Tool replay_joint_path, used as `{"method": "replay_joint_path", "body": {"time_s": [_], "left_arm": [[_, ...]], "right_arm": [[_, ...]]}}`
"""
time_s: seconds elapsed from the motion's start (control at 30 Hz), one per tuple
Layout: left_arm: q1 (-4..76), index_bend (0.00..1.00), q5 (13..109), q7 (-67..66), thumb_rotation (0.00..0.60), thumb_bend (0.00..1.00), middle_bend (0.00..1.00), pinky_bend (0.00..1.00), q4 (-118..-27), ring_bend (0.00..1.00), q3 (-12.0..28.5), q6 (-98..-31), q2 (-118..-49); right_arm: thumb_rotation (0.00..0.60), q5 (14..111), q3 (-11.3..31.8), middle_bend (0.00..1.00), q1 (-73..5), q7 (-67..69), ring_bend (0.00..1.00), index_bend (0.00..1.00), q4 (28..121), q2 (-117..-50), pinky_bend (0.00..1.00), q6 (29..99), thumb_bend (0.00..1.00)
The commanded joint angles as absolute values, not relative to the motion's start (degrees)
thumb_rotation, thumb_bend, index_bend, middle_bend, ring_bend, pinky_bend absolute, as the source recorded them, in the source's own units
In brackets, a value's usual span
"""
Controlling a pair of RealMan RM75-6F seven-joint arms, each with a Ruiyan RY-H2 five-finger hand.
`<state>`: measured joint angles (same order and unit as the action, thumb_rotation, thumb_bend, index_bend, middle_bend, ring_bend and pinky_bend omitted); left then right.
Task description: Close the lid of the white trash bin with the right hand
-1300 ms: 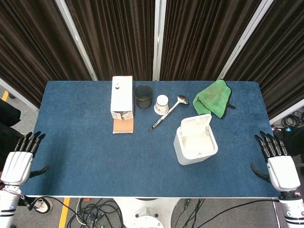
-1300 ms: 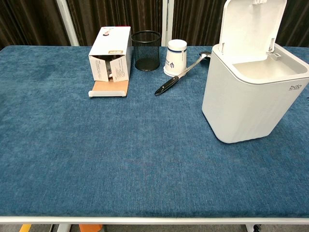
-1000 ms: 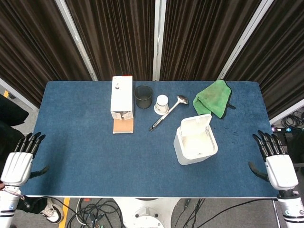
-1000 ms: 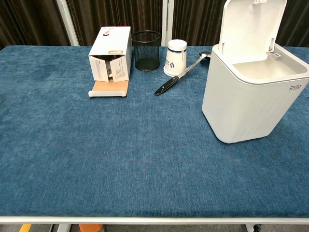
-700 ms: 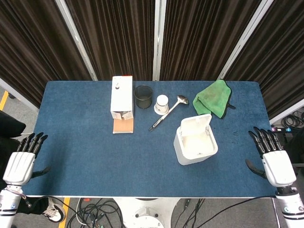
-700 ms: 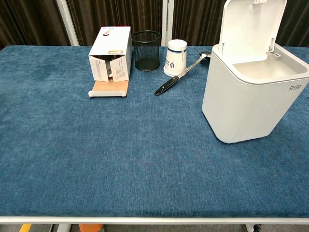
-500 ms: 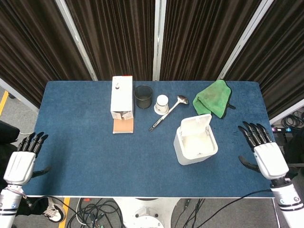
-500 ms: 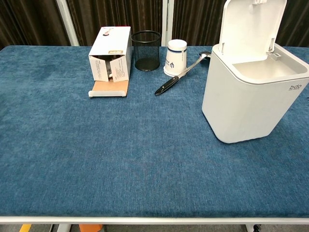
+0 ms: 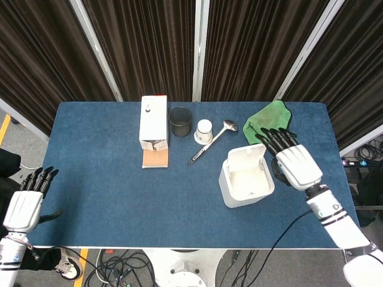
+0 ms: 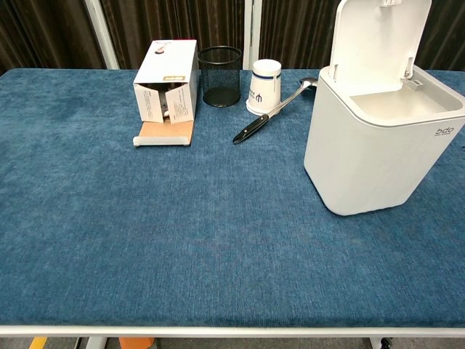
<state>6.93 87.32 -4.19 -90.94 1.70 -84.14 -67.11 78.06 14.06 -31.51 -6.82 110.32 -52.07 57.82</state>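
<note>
The bin (image 9: pixel 246 183) stands on the right half of the table (image 9: pixel 108 179), with its lid (image 10: pixel 379 40) raised upright at the rear edge. The chest view confirms the lid is fully open and the cavity is exposed.

The right hand (image 9: pixel 292 161) hovers just beside the bin's right rear corner, fingers half open and pointed toward the cloth (image 9: pixel 269 121). It holds nothing. Contact with the lid cannot be confirmed from the head view; the chest view does not show the hand at all.

The left hand (image 9: pixel 24 204) lies off the table's left edge, fingers spread, empty, and well apart from all objects.

Risks from this position:
- The hand is beside the lid, not behind it. A sideways push would likely slide or tip the bin instead of swinging the lid.
- A forward push applied high on the lid may tilt the bin toward the robot if the hinge is stiff.
- Reaching behind the lid may drag the cloth, which lies near the fingertips.
- A partial push may leave the lid unlatched.

The ladle (image 9: pixel 212 142) and cup (image 9: pixel 204 130) lie left of the bin, clear of the likely path.
</note>
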Motion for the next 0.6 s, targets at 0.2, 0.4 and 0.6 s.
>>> {"method": "replay_joint_path", "body": {"time_s": [0.2,0.4,0.6], "left_arm": [[6.8,0.1,87.1,-3.6,0.6,0.0,0.07,0.12,-90.5,0.01,1.8,-84.3,-67.1],[6.7,0.1,87.1,-3.2,0.6,0.0,0.07,0.12,-90.3,0.01,1.7,-84.4,-66.9],[6.8,0.1,87.2,-3.3,0.6,0.0,0.07,0.12,-90.3,0.01,1.7,-84.3,-66.9]], "right_arm": [[0.6,70.6,17.2,0.02,-38.1,0.2,0.0,0.0,109.7,-55.7,0.0,48.7,1.0],[0.6,73.9,16.4,0.15,-37.5,1.0,0.02,0.0,109.9,-56.8,0.01,51.9,1.0],[0.6,73.8,15.3,0.24,-37.1,1.2,0.14,0.0,111.2,-55.4,0.13,51.9,1.0]]}}
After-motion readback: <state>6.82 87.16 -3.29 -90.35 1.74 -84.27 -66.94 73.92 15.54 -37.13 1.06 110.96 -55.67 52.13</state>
